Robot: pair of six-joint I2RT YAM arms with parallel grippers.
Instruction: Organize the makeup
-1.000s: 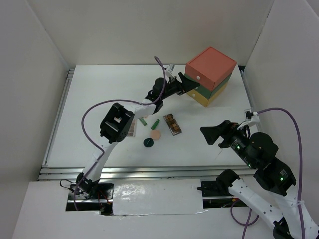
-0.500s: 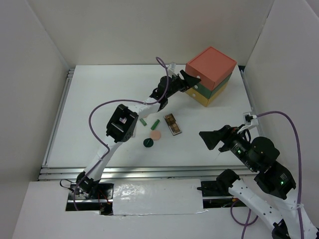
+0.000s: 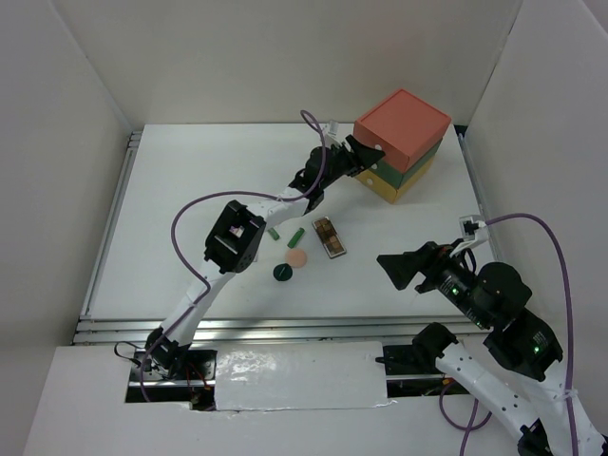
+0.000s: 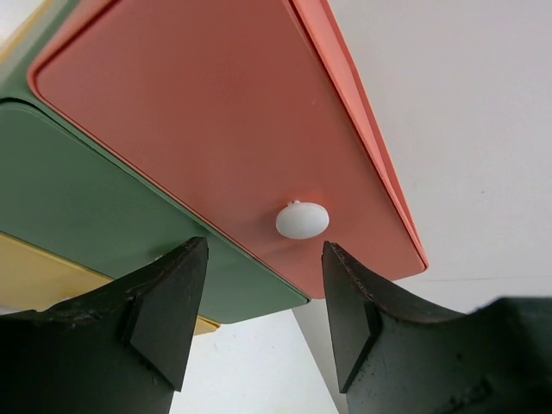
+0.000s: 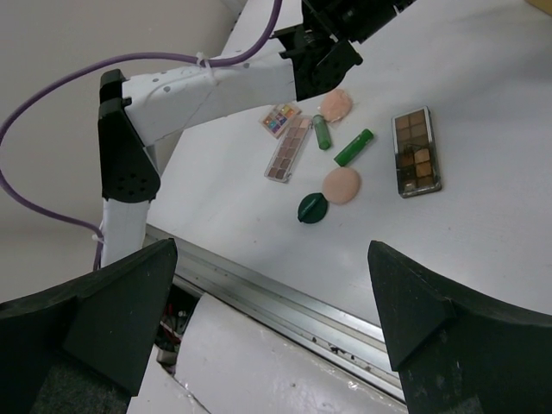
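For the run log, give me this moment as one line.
left gripper: open, at white knob of orange drawer, not touching | right gripper: open, above table | makeup: loose on table

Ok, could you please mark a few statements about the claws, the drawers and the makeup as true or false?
1. The left claw faces the white knob of the orange drawer, jaws apart. True.
2. The right claw holds one of the tubes. False: it is open and empty; both lie on the table.
3. The orange drawer sits above the green drawer. True.
4. The dark green disc is in a drawer. False: it lies on the table beside a peach compact.
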